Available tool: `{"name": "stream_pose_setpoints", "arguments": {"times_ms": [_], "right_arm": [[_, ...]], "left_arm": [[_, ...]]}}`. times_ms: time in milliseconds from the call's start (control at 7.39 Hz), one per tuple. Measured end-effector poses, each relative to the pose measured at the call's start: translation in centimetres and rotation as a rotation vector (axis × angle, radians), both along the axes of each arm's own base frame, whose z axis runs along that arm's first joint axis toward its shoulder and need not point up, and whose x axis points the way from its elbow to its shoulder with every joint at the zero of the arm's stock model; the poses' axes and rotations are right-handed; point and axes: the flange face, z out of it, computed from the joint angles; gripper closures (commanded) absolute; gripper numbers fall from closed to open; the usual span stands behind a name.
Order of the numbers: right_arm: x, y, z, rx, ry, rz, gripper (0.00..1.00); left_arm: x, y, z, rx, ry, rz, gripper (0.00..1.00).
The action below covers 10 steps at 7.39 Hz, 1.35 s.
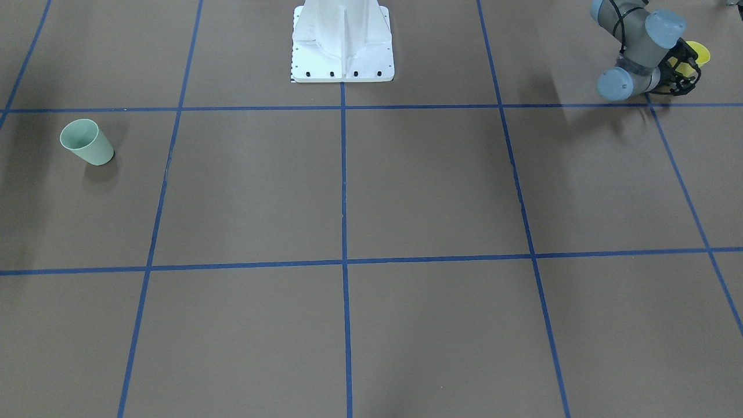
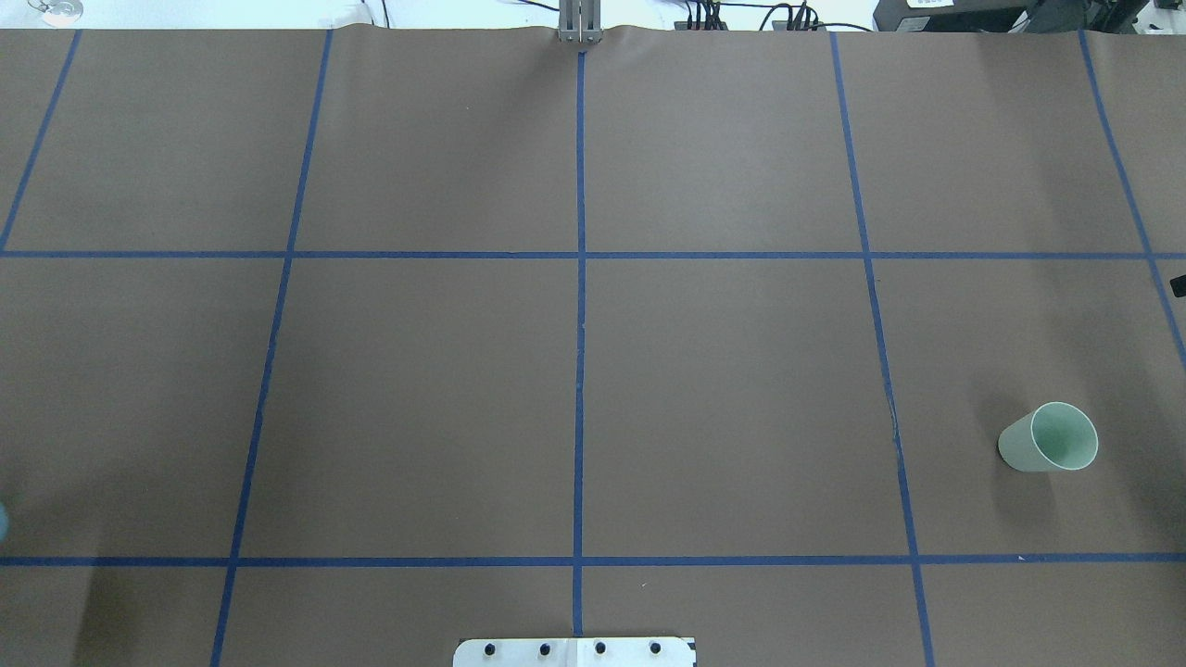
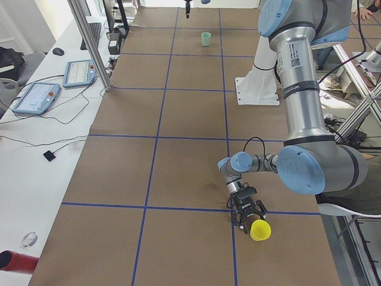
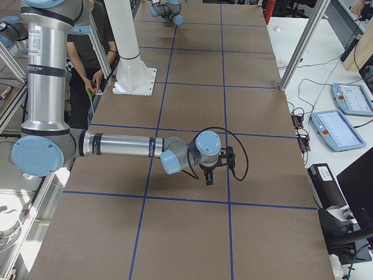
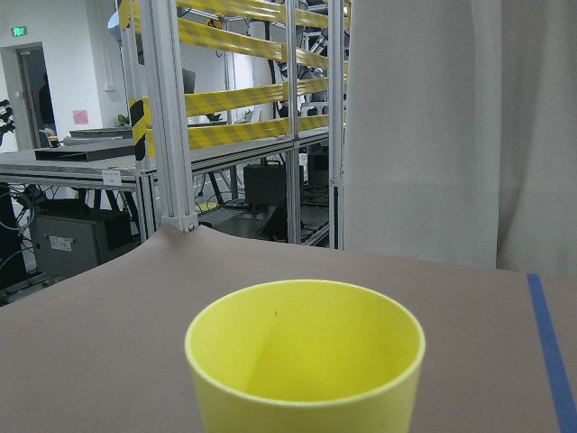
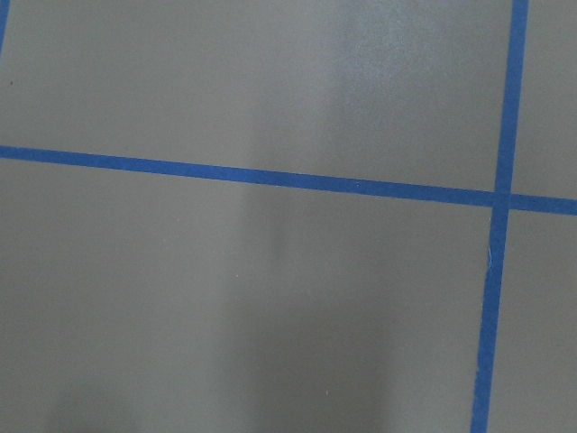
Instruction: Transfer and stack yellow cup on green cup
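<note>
The yellow cup [image 1: 700, 53] stands near the table's corner on my left side. It also shows in the exterior left view [image 3: 260, 230] and fills the bottom of the left wrist view [image 5: 305, 361]. My left gripper [image 1: 686, 71] lies low and level, with a finger on each side of the cup, and is open. The green cup [image 1: 87, 142] stands upright far off on my right side, also in the overhead view [image 2: 1047, 439]. My right gripper [image 4: 210, 174] hangs over bare table, apart from both cups; it is open.
The white robot base [image 1: 342, 46] stands at mid table on the robot's side. Blue tape lines [image 2: 580, 306] mark a grid on the brown table. A person [image 4: 87, 52] stands behind the base. Control tablets [image 3: 36, 97] lie on the side bench.
</note>
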Motion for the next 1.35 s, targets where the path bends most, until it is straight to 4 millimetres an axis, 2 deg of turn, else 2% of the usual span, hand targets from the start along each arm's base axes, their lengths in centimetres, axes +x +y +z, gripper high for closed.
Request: {"name": "stream_pose_setpoints", "arguments": {"times_ms": [135,271,406,676,812,1082,1217,1353], "right_arm": [[-0.1,0.0,0.0,0.000,0.000,-0.002,0.00],[-0.1,0.1,0.0,0.000,-0.002,-0.004,0.00],[-0.2,0.2,-0.1,0.000,-0.004,-0.005,0.00],[-0.2,0.8,-0.4,0.002,-0.010,-0.008,0.00],[-0.1,0.9,-0.6,0.005,-0.011,-0.009,0.00],[-0.1,1.0,-0.8,0.008,-0.013,-0.009,0.00],[-0.1,1.0,-0.9,0.009,-0.013,-0.009,0.00],[-0.2,1.0,-1.0,0.012,-0.012,-0.010,0.00]], "left_arm": [[-0.2,0.3,0.6,0.002,-0.007,-0.005,0.02],[-0.5,0.6,1.1,0.001,-0.014,-0.004,0.07],[-0.9,0.9,1.5,-0.003,-0.018,-0.004,0.17],[-1.1,1.3,1.7,-0.012,-0.023,-0.009,0.69],[-1.1,1.5,1.7,-0.013,-0.024,-0.010,0.73],[-1.5,1.7,1.8,-0.025,-0.016,0.021,0.73],[-2.5,1.9,2.0,-0.042,-0.013,0.057,0.73],[-4.5,2.3,2.0,-0.051,-0.016,0.113,0.73]]}}
